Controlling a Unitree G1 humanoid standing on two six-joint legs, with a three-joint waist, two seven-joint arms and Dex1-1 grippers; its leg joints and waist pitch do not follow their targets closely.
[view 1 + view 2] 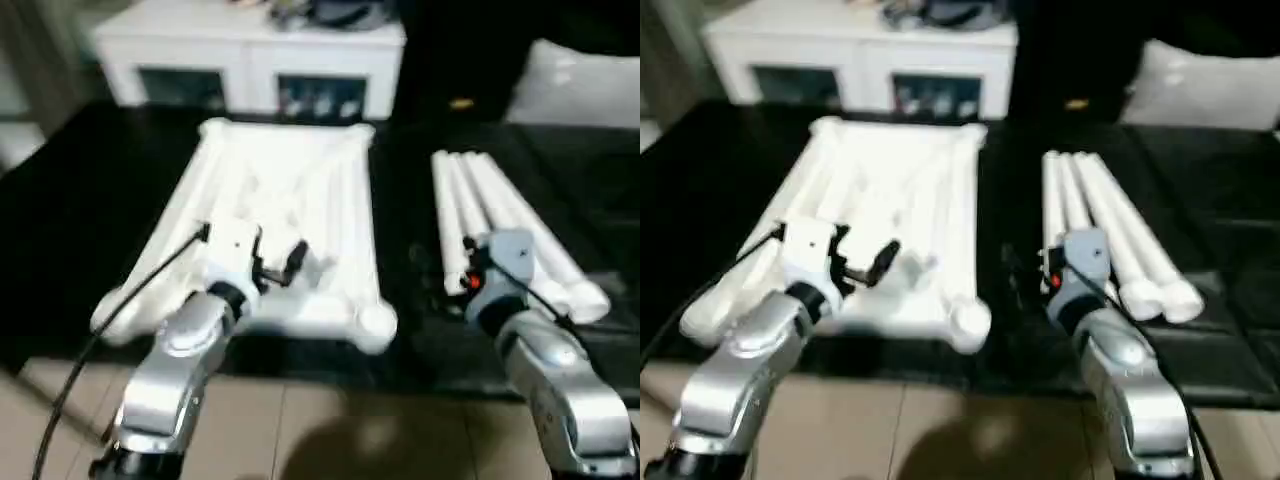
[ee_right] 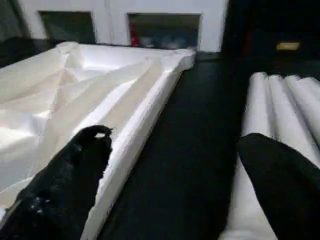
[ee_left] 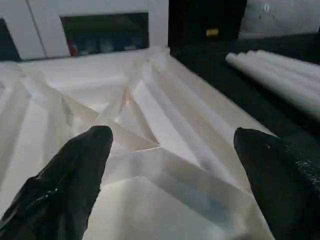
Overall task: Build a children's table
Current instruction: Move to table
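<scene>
Table top [image 1: 285,215] lies upside down on black mat [image 1: 90,200]; four legs [image 1: 500,225] just beside it, robot's right. Left gripper [image 3: 172,150] spread over ribs, right gripper [image 2: 175,150] spread near legs, both empty. Risk: round legs may roll if nudged; ribs may snag fingers. Tile floor [image 1: 300,430] in front, white cabinet [image 1: 250,60] behind

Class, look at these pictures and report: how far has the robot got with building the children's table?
Done: the tabletop lies upside down on the dark mat, ribbed underside up, and the legs lie bundled beside it. In hand: nothing; the left gripper is open over the tabletop, and the right gripper is open between the tabletop and the legs. Left: no leg is fitted to any corner socket; all remain to be screwed in.
</scene>
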